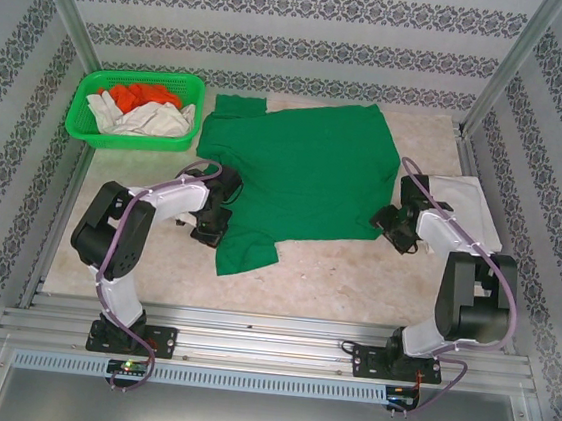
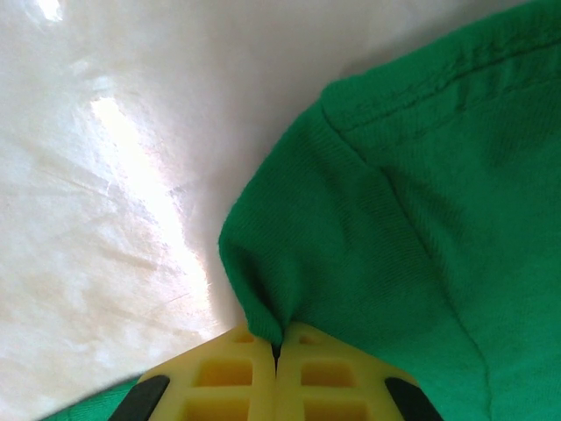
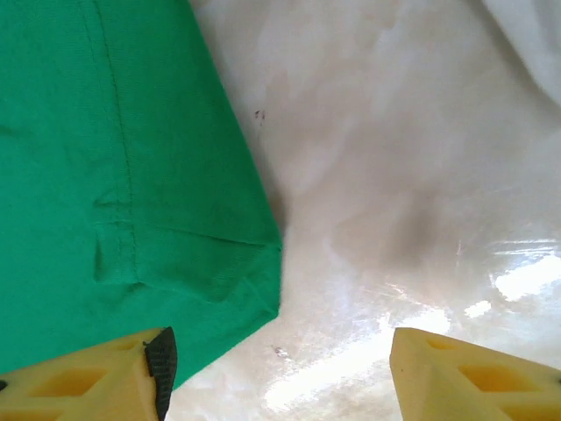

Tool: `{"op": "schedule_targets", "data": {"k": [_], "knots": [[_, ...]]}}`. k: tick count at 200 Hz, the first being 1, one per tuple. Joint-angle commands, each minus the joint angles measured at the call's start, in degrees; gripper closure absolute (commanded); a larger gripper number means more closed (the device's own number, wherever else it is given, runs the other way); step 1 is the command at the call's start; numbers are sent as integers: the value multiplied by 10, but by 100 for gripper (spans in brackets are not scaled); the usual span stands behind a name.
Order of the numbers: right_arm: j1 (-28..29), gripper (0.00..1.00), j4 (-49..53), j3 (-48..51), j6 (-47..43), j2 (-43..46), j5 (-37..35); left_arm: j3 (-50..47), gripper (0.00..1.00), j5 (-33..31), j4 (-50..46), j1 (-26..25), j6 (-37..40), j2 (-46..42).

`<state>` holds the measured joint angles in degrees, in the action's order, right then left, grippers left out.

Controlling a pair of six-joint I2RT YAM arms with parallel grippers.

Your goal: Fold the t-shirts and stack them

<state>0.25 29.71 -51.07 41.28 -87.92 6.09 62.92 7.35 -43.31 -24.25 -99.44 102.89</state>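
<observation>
Cloth, light and limp: solid dark green soft cloth t-shirt (image 1: 305, 173) lies spread flat on pale marbled table (image 1: 354, 279); left gripper (image 2: 276, 351) pinched closed on sleeve edge; right gripper (image 3: 279, 355) parted astride hem corner, holding nothing. Best taken by corners.

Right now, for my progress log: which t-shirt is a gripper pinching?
The dark green t-shirt, spread mid-table: the left gripper is shut on its edge. The folded off-white one at right and the shirts in the basket are not gripped.

Matt t-shirt (image 2: 421, 228), glossy table (image 2: 105, 219)
The green cloth is a soft plain knit; the tabletop, perhaps polished stone, throws glare.
</observation>
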Motion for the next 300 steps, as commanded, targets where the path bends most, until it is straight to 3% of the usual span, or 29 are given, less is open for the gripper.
{"op": "schedule_targets", "data": {"k": [1,30,86,157,185,203,228,278,293,300], "knots": [[8,37,23,-35,-17,-28,20,-39,100,-9,33,6,7,43],[27,40,52,-85,-61,-67,-1,-47,100,-7,40,8,12,38],[103,28,162,-214,-182,-168,-112,-59,100,-6,47,14,15,28],[110,49,195,-251,-192,-242,-132,-67,100,-6,51,21,21,19],[90,68,196,-245,-187,-233,-148,-75,100,-8,53,27,21,13],[70,74,187,-233,-178,-217,-149,-76,100,-8,53,30,24,13],[35,76,173,-212,-168,-193,-140,-76,100,-9,52,33,27,14],[-27,90,153,-182,-143,-158,-130,-80,100,-8,51,41,38,11],[-43,90,146,-173,-133,-142,-129,-82,100,-8,51,43,41,9],[-49,82,142,-168,-128,-134,-129,-83,100,-8,51,45,43,8]]}}
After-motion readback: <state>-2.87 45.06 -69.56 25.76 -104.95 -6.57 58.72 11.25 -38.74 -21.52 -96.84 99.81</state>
